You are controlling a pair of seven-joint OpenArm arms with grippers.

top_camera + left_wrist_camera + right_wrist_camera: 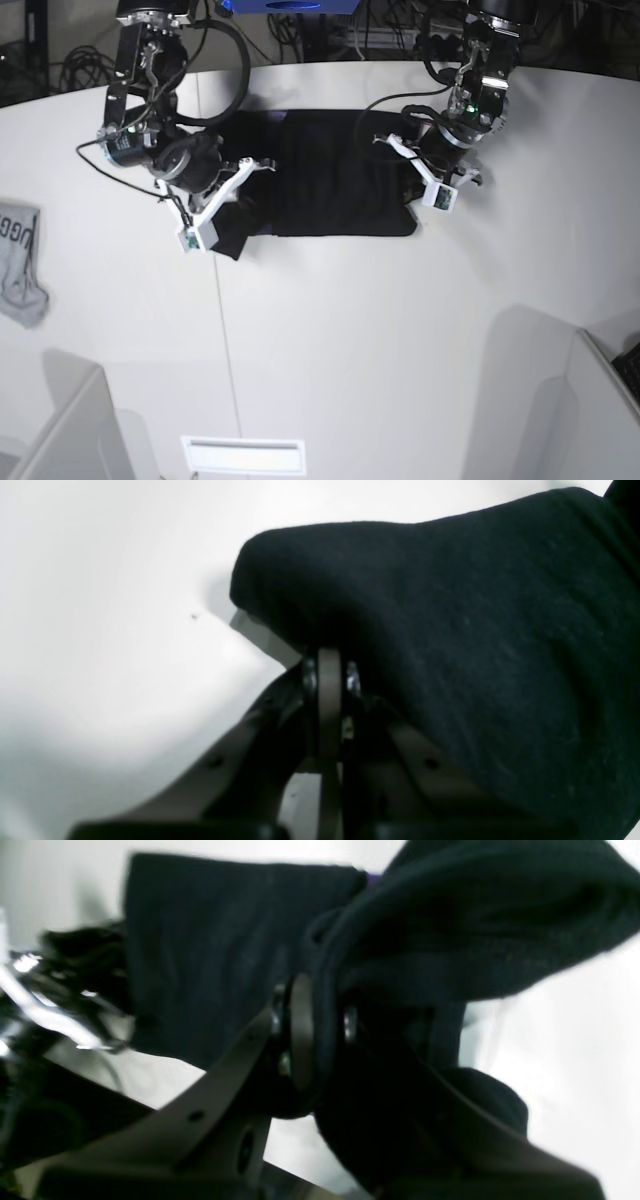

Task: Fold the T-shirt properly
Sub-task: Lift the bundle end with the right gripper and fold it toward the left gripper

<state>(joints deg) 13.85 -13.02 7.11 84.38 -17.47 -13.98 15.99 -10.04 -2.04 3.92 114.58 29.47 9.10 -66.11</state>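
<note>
White tabletop (480, 340) spread across the lower half of the base view, open below the T-shirt (330, 180), which lay black and partly bunched from upper centre toward upper left. The right gripper (317, 1040) grasped a raised fold of it; the left gripper (327, 680) was clenched at its edge, with cloth pinched there. Grey lettered cloth (20, 262) sat by the left edge.

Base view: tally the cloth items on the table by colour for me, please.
Black: 1, the T-shirt
Grey: 1, the small cloth with lettering
Total: 2
</note>
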